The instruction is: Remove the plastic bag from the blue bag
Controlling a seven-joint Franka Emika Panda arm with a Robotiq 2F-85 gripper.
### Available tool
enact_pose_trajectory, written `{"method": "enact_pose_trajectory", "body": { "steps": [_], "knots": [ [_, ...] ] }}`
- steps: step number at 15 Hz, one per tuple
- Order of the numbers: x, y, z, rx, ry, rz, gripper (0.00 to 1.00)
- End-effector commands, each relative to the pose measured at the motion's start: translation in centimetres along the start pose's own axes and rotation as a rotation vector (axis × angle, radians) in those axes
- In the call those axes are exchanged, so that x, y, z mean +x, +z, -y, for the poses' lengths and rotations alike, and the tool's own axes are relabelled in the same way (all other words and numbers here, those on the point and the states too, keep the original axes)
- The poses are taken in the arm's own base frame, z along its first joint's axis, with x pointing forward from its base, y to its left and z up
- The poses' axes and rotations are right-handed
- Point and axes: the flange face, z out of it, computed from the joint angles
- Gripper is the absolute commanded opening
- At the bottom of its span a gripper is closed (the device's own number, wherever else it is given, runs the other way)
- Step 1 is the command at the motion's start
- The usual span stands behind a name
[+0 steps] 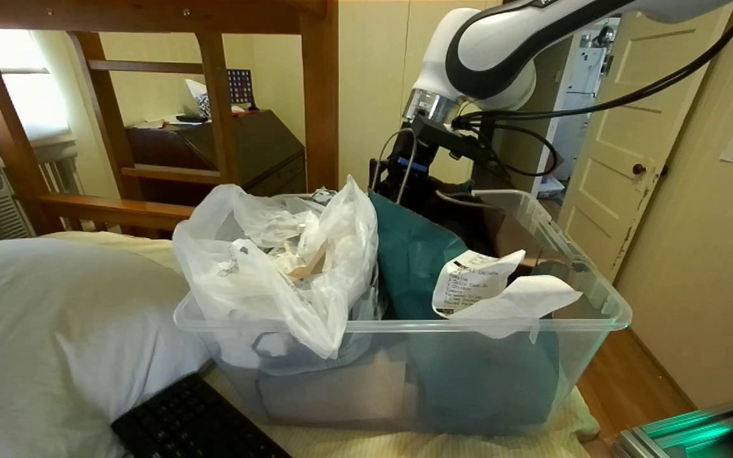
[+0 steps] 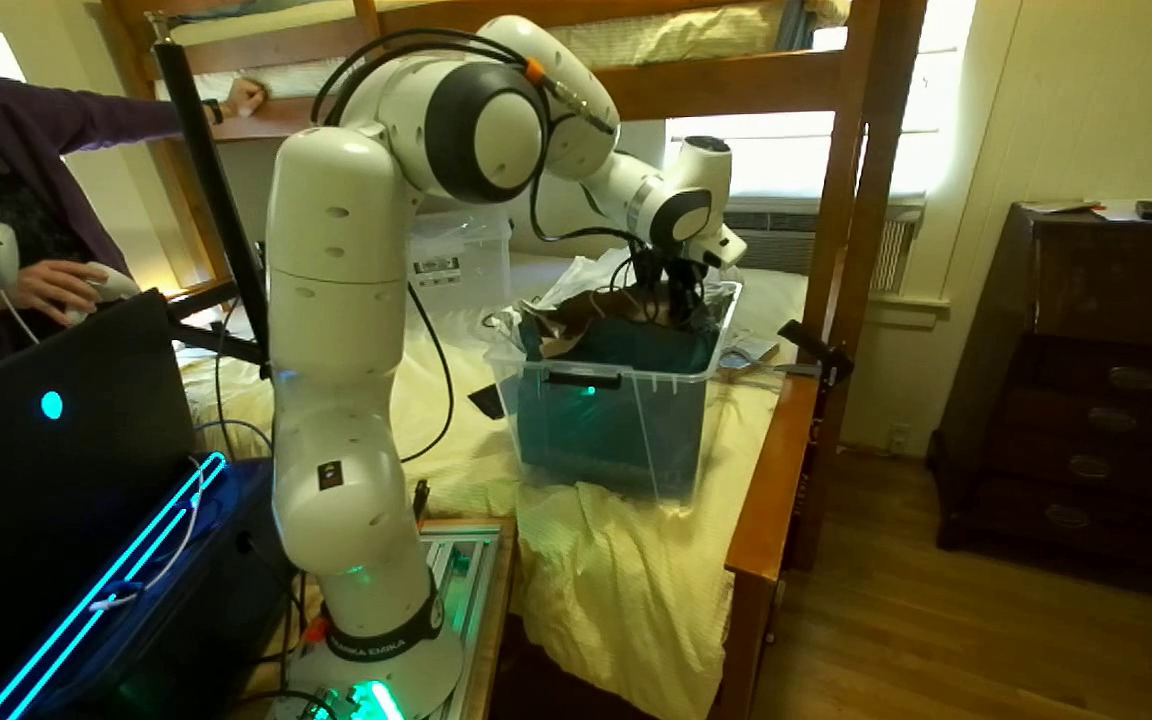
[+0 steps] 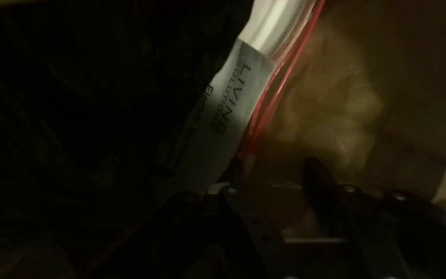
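The blue-green bag stands in a clear plastic bin; it also shows in an exterior view. Its brown inner wall fills the right of the dark wrist view. My gripper is inside the bag, fingers apart with a gap between them. A dark, crinkled thing lies left of the fingers; I cannot tell whether it is a plastic bag. A printed white label and red strands lie near the left fingertip; contact is unclear. A white plastic bag sits beside the blue-green bag.
The bin's rim surrounds the bags. A receipt hangs on the blue-green bag's front. Bag handles stand up around the gripper. A black keyboard and a pillow lie beside the bin. A bed post stands close by.
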Motion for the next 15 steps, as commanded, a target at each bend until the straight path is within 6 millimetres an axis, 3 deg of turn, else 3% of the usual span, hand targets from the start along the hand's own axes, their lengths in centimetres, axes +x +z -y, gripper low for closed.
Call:
{"method": "enact_pose_trajectory", "body": {
  "steps": [1, 7, 9, 10, 12, 15],
  "knots": [
    [0.8, 0.1, 1.0, -0.035, 0.041, 0.047, 0.55],
    [1.1, 0.2, 1.6, -0.052, 0.084, 0.102, 0.69],
    [1.2, 0.2, 1.7, -0.048, 0.09, 0.108, 0.67],
    [-5.0, 2.3, 0.0, -0.052, 0.098, 0.099, 0.72],
    [-6.8, 4.0, -0.3, -0.036, 0.096, 0.093, 0.88],
    [-11.7, 7.3, -0.7, -0.022, 0.061, 0.048, 0.87]
  ]
}}
